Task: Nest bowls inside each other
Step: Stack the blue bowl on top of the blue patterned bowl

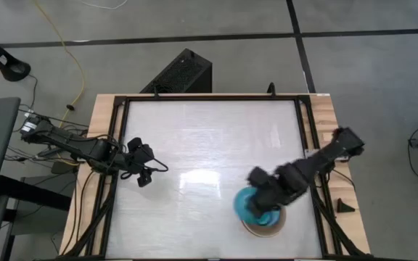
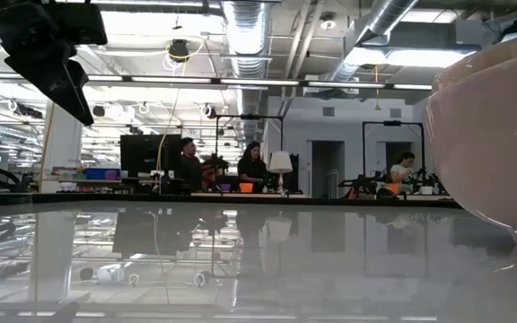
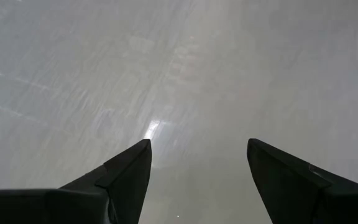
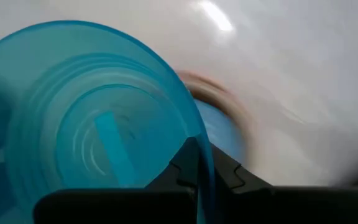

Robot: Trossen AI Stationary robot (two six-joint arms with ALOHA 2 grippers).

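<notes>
A bright turquoise bowl (image 1: 248,206) hangs over a stack of bowls (image 1: 265,230) near the table's near right corner, with my right gripper (image 1: 264,203) shut on it. In the right wrist view the stack is blurred under the turquoise bowl (image 4: 86,124): a light blue bowl (image 4: 224,130) sits inside a brownish-pink rim (image 4: 207,93). The low view shows only the stack's outer pale pink wall (image 2: 492,135), standing on the table. My left gripper (image 1: 145,174) waits open above the table's left side, nothing between its fingers (image 3: 129,168). My right gripper holds the turquoise bowl by its rim (image 4: 201,163), with one finger inside the bowl and one outside. The fingers come from above, pointing steeply down. The bowl hangs tilted, above the stack; whether it touches the stack I cannot tell.
Black frame rails (image 1: 113,167) run along the table's left and right sides. A small black wedge (image 1: 344,206) lies on the right wooden border. A black box (image 1: 183,72) stands beyond the far edge. People sit in the room behind the table (image 2: 251,166).
</notes>
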